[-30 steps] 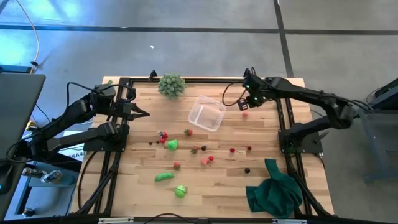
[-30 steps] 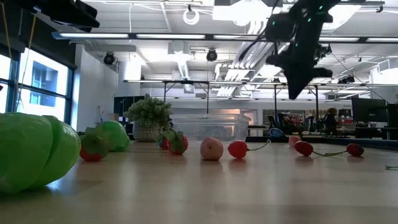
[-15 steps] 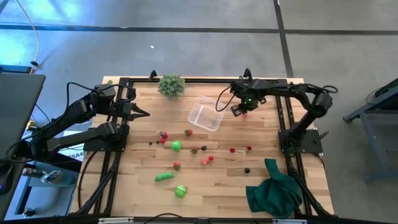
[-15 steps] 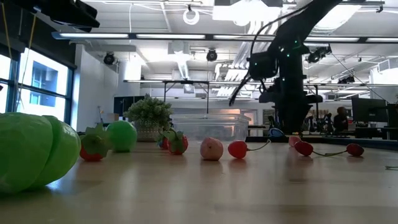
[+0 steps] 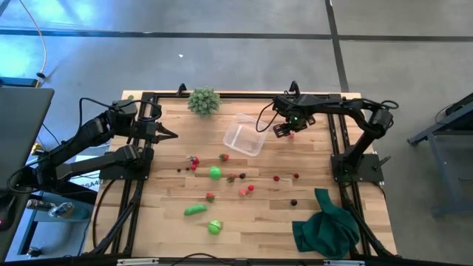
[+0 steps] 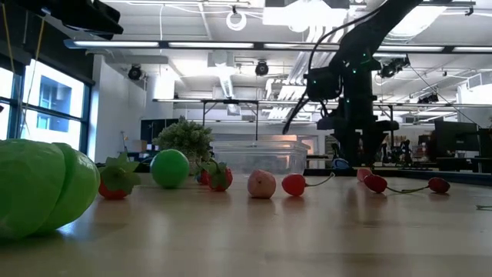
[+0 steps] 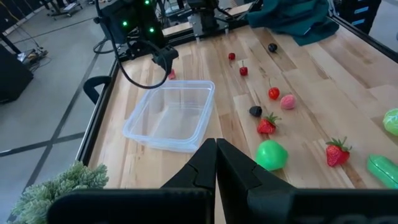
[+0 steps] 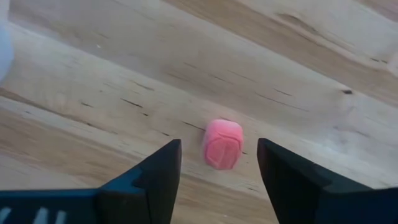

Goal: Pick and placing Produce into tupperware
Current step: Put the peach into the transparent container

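Meanwhile, right hand (image 8: 217,163) spread wide over one pink piece (image 8: 222,144); left hand (image 7: 216,163) closed.

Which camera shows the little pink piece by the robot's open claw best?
The right wrist view: the pink piece fills the middle, lying on the wood between the right tool's open fingers. The high view shows only a pink speck under that arm. The left wrist view glimpses it; the low view does not clearly show it.
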Available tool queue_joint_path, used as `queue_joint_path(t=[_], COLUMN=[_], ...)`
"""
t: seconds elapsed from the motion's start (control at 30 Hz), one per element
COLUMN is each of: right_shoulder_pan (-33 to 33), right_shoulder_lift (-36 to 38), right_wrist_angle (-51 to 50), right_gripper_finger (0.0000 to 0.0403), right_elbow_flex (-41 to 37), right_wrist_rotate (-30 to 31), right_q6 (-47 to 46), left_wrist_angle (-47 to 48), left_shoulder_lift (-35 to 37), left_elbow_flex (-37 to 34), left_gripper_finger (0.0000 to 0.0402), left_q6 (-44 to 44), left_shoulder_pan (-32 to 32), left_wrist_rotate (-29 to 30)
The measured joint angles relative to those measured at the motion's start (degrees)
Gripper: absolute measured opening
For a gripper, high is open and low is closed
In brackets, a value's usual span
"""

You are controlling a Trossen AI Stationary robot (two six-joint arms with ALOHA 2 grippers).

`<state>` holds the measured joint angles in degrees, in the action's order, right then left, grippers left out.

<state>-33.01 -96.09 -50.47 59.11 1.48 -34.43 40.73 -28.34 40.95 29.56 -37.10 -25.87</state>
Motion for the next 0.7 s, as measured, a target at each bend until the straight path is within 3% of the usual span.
queue_joint_path(t=[0.7], right_shoulder_pan=[0.2], right_shoulder_lift=[-3.9], right_wrist_angle=[0.1], right_gripper_finger=[0.0204], right_elbow_flex=[0.0], right_wrist_rotate=[-0.7], right_q6=[-2.7], left_wrist_angle=[-0.2], left_shoulder_lift=[0.0], left_elbow_flex=[0.0], left_gripper_finger=[0.0003], left_q6=[0.0], left_shoulder_pan=[0.0], left_wrist_rotate=[0.0])
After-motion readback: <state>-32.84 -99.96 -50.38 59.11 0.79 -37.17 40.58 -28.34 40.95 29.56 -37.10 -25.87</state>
